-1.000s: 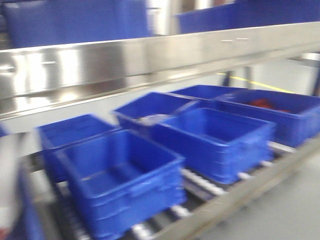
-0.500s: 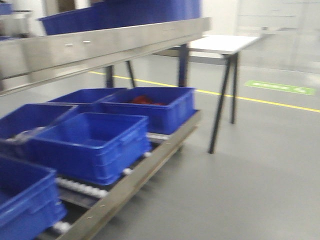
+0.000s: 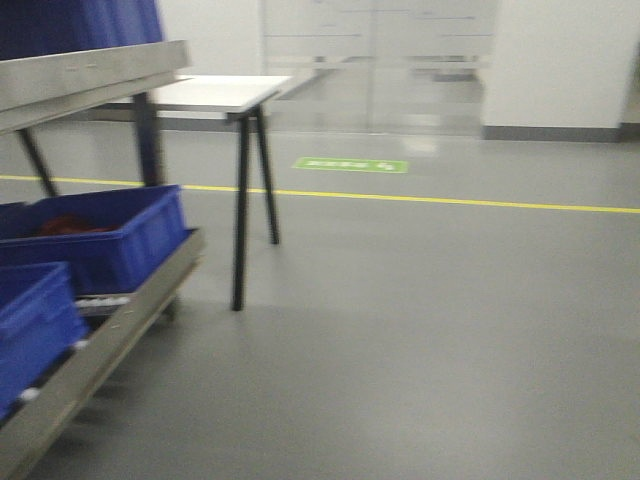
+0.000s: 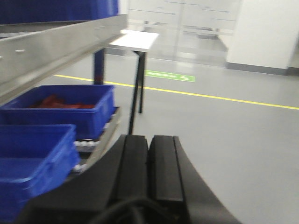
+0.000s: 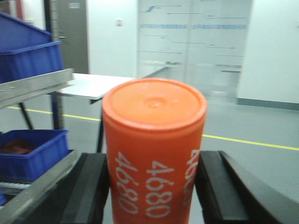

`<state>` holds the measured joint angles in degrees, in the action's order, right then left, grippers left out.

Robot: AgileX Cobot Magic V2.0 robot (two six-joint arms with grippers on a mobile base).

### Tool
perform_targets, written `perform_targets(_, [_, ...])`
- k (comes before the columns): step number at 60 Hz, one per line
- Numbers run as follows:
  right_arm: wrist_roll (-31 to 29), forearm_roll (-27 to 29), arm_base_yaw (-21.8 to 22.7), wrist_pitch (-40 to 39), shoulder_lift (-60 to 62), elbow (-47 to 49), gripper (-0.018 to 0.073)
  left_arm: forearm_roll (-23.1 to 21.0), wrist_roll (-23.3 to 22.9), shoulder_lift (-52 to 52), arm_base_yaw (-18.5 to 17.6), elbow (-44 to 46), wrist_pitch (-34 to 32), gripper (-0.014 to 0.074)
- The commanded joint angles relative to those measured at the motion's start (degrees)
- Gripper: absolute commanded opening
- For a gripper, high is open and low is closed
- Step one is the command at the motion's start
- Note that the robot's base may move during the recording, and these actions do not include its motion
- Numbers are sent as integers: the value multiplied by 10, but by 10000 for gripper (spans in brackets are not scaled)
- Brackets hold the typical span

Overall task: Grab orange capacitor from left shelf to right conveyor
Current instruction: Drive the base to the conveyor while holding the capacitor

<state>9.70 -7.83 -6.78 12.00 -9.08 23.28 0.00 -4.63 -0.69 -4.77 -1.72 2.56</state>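
Observation:
The orange capacitor (image 5: 153, 149), a cylinder printed with white digits, fills the middle of the right wrist view. My right gripper (image 5: 150, 186) is shut on it, one black finger on each side. My left gripper (image 4: 148, 161) is shut and empty, its two black fingers pressed together low in the left wrist view. The left shelf (image 3: 95, 80) with blue bins (image 3: 100, 235) stands at the left edge of the front view. The right conveyor is out of view. Neither gripper shows in the front view.
A white table (image 3: 215, 95) on black legs stands beside the shelf's end. Grey floor with a yellow line (image 3: 450, 202) and a green marking (image 3: 350, 165) stretches to the right. A glass partition (image 3: 375, 60) and a white wall stand behind.
The front view has swung to the right: the shelf and blue bins slid from the centre to the left edge, and open floor and the far wall came into view.

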Motion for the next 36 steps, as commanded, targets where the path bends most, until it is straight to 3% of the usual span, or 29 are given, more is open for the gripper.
perform_targets(1, [-1,-5,3,-51,-6,16,171,0,0,-11,0,2,-47,-105])
perform_targets(36, [-1,-5,3,-51,-6,16,171,0,0,-11,0,2,-47,-105])
